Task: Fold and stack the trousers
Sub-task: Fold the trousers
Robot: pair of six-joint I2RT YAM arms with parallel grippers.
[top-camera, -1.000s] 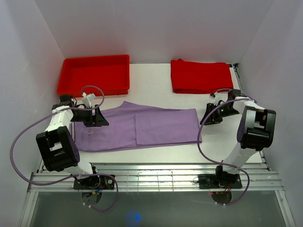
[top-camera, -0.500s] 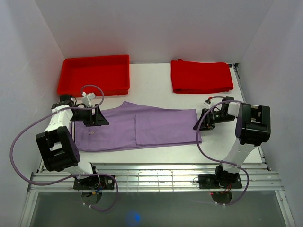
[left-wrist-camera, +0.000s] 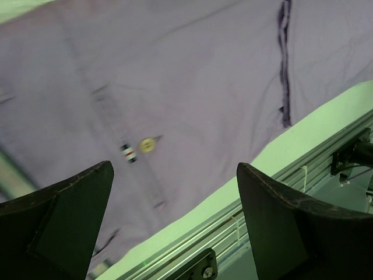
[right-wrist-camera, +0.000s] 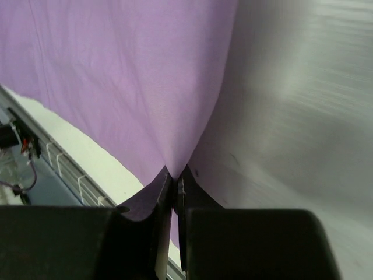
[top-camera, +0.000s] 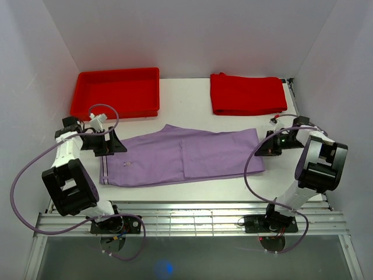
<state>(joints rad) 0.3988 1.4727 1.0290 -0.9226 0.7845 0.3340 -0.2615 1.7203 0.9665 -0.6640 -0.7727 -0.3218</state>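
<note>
The trousers (top-camera: pixel 180 154) lie flat across mid-frame on the counter (top-camera: pixel 192 114). The right jaws are clamped on their right-hand edge, probably to pull or fold it. The left jaws gape wide and empty over the waist at left.

The trousers (top-camera: pixel 175 157) are lilac-purple soft fabric and lie flat along the near part of the white bench (top-camera: pixel 186 105), long side going left to right. The leg part is folded back over itself, so the right half is a double layer with a straight edge near the middle. A thin white stripe runs along the left end. A small pale button (left-wrist-camera: pixel 147 145) sits near the left end. The far right edge is pinched in the closed right hand (right-wrist-camera: pixel 175 181).
</note>
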